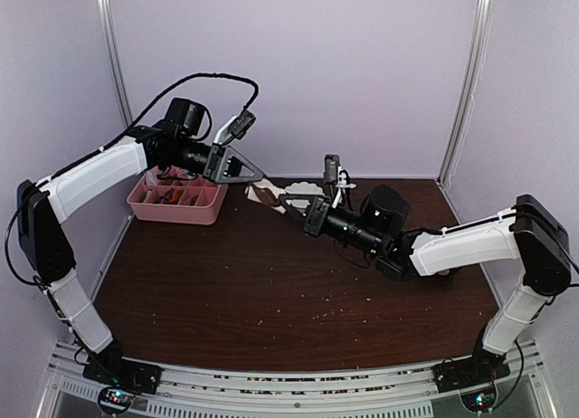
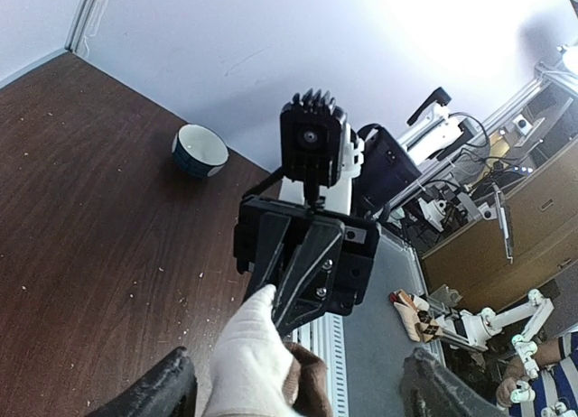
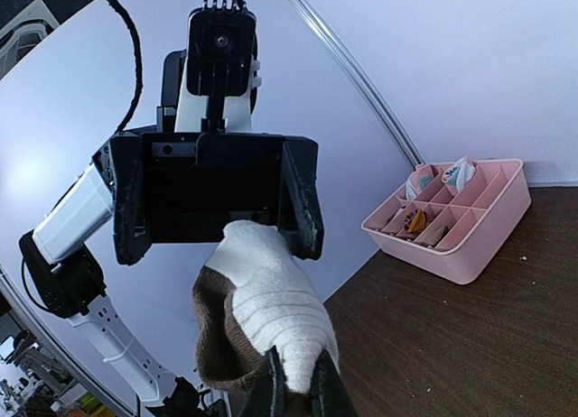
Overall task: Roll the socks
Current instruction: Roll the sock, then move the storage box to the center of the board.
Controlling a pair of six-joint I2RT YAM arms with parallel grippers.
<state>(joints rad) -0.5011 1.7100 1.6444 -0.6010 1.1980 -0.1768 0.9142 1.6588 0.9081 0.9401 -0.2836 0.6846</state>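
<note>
While the right gripper (image 3: 291, 392) pinches the socks (image 3: 264, 313) tight, holding the cream ribbed bundle with dark brown patches aloft over the far edge of the bench (image 1: 271, 282), the left gripper (image 3: 217, 220) stands open around its tip.

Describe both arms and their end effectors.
Both have white shells and black joints. A black cable loops over the left arm. The left end effector is a dark triangular frame; the right end effector, on the right arm, is black.
</note>
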